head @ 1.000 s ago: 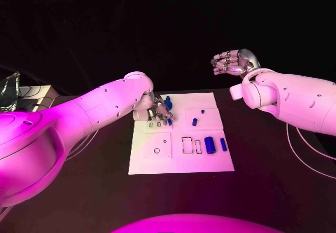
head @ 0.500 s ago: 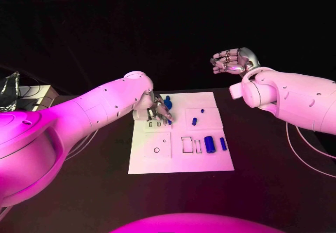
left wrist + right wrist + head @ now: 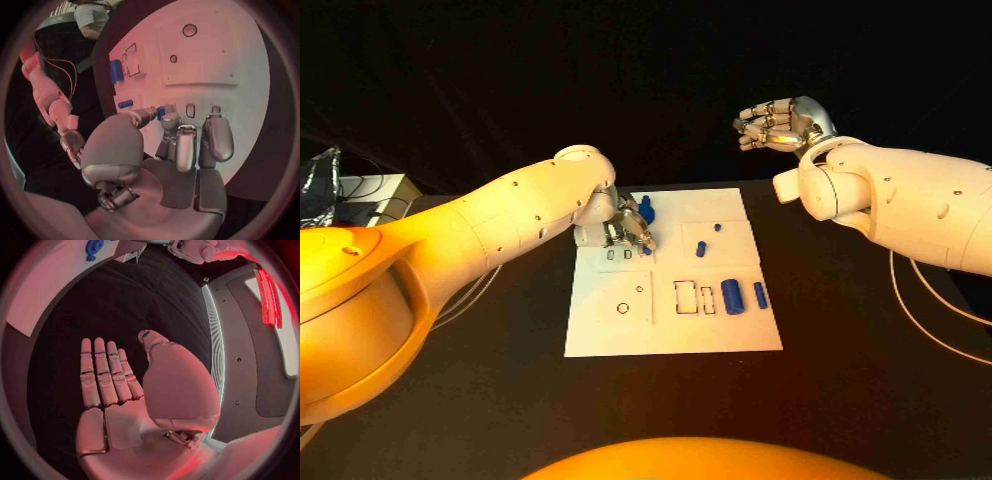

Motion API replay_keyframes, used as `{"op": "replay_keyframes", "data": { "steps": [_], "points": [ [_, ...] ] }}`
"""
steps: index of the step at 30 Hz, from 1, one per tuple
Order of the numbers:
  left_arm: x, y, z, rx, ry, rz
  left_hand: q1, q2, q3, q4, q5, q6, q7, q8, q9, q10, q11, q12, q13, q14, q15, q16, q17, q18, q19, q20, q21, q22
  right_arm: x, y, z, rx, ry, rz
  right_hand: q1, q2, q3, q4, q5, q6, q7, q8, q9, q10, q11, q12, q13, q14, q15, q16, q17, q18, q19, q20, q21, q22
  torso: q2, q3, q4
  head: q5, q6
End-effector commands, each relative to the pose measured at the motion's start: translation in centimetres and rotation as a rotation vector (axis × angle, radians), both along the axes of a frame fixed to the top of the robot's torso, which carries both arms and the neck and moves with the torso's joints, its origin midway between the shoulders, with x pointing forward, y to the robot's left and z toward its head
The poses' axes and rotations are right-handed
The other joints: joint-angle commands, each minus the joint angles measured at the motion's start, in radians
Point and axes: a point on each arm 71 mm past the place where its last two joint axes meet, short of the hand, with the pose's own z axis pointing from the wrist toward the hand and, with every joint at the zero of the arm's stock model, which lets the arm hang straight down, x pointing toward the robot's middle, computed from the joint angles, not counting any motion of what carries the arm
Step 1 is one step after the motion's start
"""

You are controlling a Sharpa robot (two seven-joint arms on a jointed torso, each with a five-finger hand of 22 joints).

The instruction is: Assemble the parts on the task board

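Black tabletop (image 3: 877,340) carries the white task board (image 3: 672,335) at its middle, a flat plate with outlined recesses and round holes on its near half. The left arm (image 3: 473,230) reaches in over the board's far left corner, and the right arm (image 3: 906,200) is raised off to the board's right, well apart from it. The left hand (image 3: 626,226) sits low over the board's far left part, fingers pointing down; in the left wrist view its fingertips (image 3: 169,120) close around a small blue part (image 3: 161,111), pinched between thumb and a finger just above the board. The right hand (image 3: 776,125) hangs high above the table's far edge; the right wrist view shows its fingers (image 3: 103,372) straight and side by side, palm bare, holding nothing. On the board's right half lie a large blue cylinder (image 3: 731,297), a slimmer blue part (image 3: 760,295) beside it, and two small blue pieces (image 3: 702,250) farther back.
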Motion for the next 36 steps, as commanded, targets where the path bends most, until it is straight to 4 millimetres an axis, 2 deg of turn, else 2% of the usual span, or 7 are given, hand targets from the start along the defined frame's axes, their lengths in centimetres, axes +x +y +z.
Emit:
{"op": "replay_keyframes", "data": {
  "steps": [1, 9, 15, 22, 27, 30, 36],
  "points": [
    [-0.1, -0.2, 0.0, -0.034, 0.001, 0.011, 0.025, 0.01, 0.035, -0.024, 0.005, -0.007, 0.001, -0.008, 0.008, -0.007, 0.001, -0.008, -0.004, 0.085, -0.006, 0.0, 0.213, -0.013, -0.006, -0.004, -0.003, -0.001, 0.0, 0.2, 0.1, -0.009, -0.005, 0.019, 0.005, 0.005, -0.007, 0.0, -0.005, 0.005, 0.052, -0.007, -0.001, 0.005, 0.004, -0.005, -0.001, -0.001, 0.005, -0.007, -0.002, 0.013, -0.006, 0.0, -0.001, -0.002, 0.0, -0.0001, 0.0001, -0.001, 0.0],
    [-0.1, 0.0, 0.0, -0.052, -0.001, 0.024, 0.027, 0.019, 0.141, -0.098, 0.018, -0.011, 0.007, -0.01, 0.04, -0.005, 0.003, -0.018, -0.017, 0.085, -0.002, 0.0, 0.213, -0.012, -0.007, 0.0, -0.002, 0.001, 0.0, 0.2, 0.0, -0.013, 0.0, 0.024, 0.005, 0.005, -0.007, -0.001, -0.005, 0.005, 0.052, -0.007, -0.001, 0.005, 0.004, -0.005, -0.001, -0.001, 0.005, -0.007, -0.002, 0.013, -0.007, 0.0, -0.001, -0.002, 0.0, 0.0001, 0.0001, 0.0, 0.002],
    [0.0, 0.1, 0.1, -0.085, -0.001, 0.048, -0.019, 0.015, 0.197, -0.141, 0.208, 0.01, 0.009, -0.012, 0.065, 0.01, 0.004, -0.014, -0.013, 0.089, -0.003, 0.004, 0.221, -0.013, -0.005, 0.002, 0.001, 0.005, 0.0, 0.2, 0.0, -0.014, 0.003, 0.027, 0.005, 0.006, -0.007, -0.001, -0.006, 0.006, 0.052, -0.007, -0.002, 0.006, 0.004, -0.006, -0.001, -0.001, 0.005, -0.007, -0.002, 0.013, -0.007, 0.0, -0.001, -0.003, 0.0, 0.0, 0.0013, 0.001, 0.004],
    [0.0, 0.3, 0.2, -0.128, -0.005, 0.078, -0.06, 0.007, 0.219, -0.184, 0.342, 0.053, -0.004, -0.014, 0.082, 0.044, -0.008, 0.0, 0.007, 0.097, -0.014, 0.014, 0.24, -0.015, 0.003, -0.004, 0.009, 0.018, 0.2, 0.0, 0.0, -0.02, 0.006, 0.026, 0.005, 0.006, -0.007, -0.001, -0.006, 0.006, 0.052, -0.007, -0.002, 0.006, 0.004, -0.006, -0.001, -0.002, 0.005, -0.008, -0.003, 0.013, -0.007, 0.0, -0.001, -0.004, -0.001, 0.0001, 0.003, -0.004, 0.008],
    [-0.2, 0.5, 0.4, -0.136, -0.007, 0.08, -0.084, 0.005, 0.227, -0.201, 0.403, 0.069, -0.012, -0.01, 0.094, 0.062, -0.016, 0.007, 0.016, 0.102, -0.021, 0.021, 0.252, -0.013, 0.001, -0.011, 0.008, 0.013, 0.4, -0.4, 0.0, -0.025, 0.005, 0.016, 0.005, 0.006, -0.007, -0.001, -0.007, 0.006, 0.052, -0.007, -0.002, 0.006, 0.004, -0.006, -0.001, -0.002, 0.005, -0.008, -0.003, 0.013, -0.007, 0.0, -0.001, -0.004, -0.005, 0.0009, 0.0069, -0.003, 0.007],
    [-0.3, 0.8, 0.5, -0.132, -0.006, 0.071, -0.103, 0.001, 0.229, -0.215, 0.464, 0.085, -0.02, -0.007, 0.102, 0.085, -0.024, 0.019, 0.034, 0.104, -0.028, 0.023, 0.257, -0.015, 0.007, -0.018, 0.011, 0.018, 0.4, -0.5, -0.1, -0.026, 0.006, 0.015, 0.005, 0.006, -0.007, -0.001, -0.007, 0.006, 0.052, -0.008, -0.002, 0.007, 0.005, -0.006, -0.001, -0.002, 0.005, -0.009, -0.003, 0.013, -0.008, 0.0, -0.001, -0.005, -0.007, 0.0017, 0.0079, -0.004, 0.006],
    [-0.6, 1.4, 0.6, -0.107, -0.017, 0.05, -0.116, 0.001, 0.229, -0.225, 0.494, 0.096, -0.025, -0.006, 0.107, 0.101, -0.028, 0.028, 0.047, 0.104, -0.032, 0.024, 0.258, -0.016, 0.011, -0.022, 0.013, 0.024, 0.4, -0.5, -0.1, -0.03, 0.007, 0.016, 0.005, 0.006, -0.008, -0.001, -0.007, 0.006, 0.052, -0.008, -0.003, 0.006, 0.005, -0.006, -0.001, -0.003, 0.006, -0.01, -0.004, 0.013, -0.009, 0.001, -0.002, -0.007, -0.014, 0.0044, 0.0134, -0.001, 0.0]
  ]
}}
